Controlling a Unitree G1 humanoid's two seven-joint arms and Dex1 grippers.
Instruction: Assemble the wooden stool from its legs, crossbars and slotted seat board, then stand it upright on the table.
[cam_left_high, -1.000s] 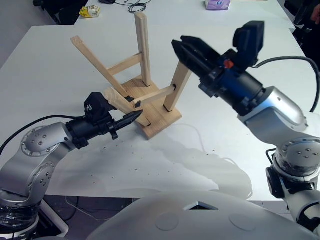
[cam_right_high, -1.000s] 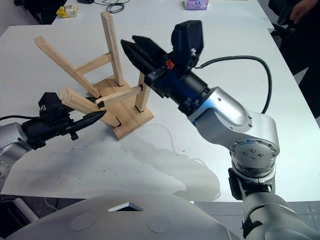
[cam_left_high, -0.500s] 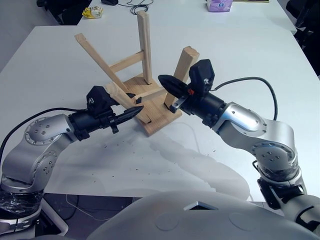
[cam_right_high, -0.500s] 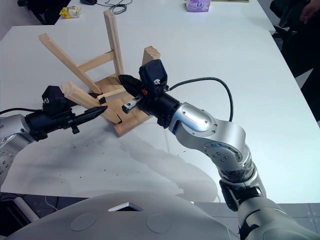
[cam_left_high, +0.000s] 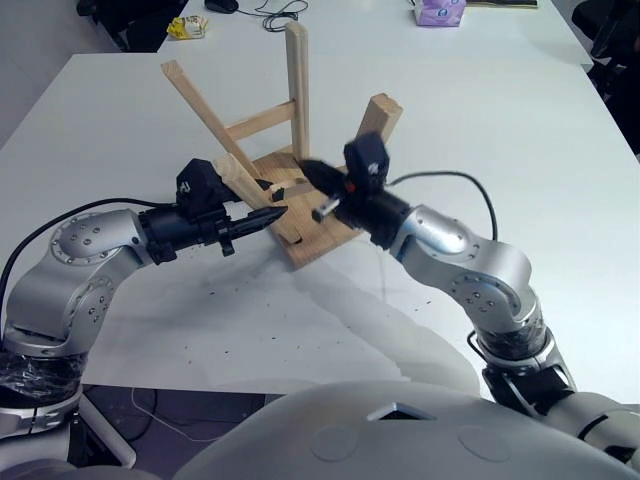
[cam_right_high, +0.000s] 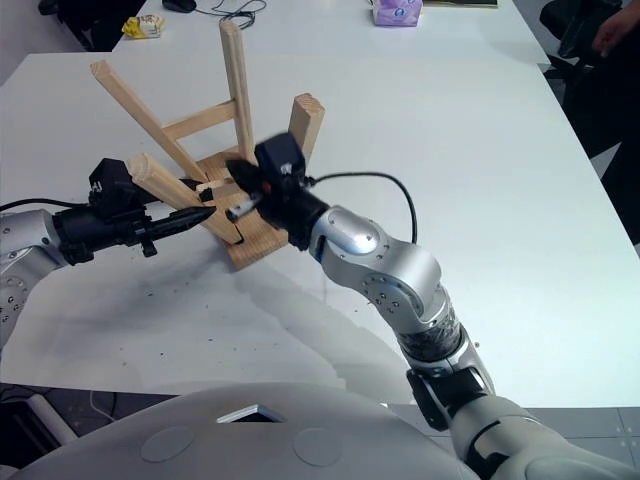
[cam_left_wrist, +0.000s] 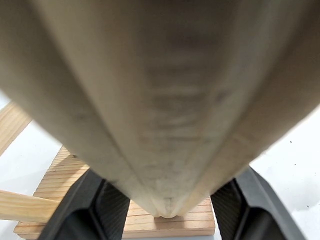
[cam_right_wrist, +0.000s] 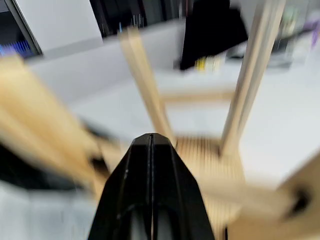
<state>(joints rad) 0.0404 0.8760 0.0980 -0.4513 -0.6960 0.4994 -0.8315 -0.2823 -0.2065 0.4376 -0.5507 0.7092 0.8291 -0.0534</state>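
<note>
**Inverted stool with both grippers at its near side.** The wooden stool is shown upside down on the white bench. Its slotted seat board lies flat and its legs point upward. A crossbar is seen joining the two far legs. The right gripper is moving among the legs, well above the seat board, with its jaws pressed together. The left gripper is placed against the near-left leg. Whether its jaws are apart or together cannot be told.

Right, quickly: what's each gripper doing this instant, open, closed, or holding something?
Left gripper: cannot be told, a stool leg is in the way.
Right gripper: closed, holding nothing.
</note>
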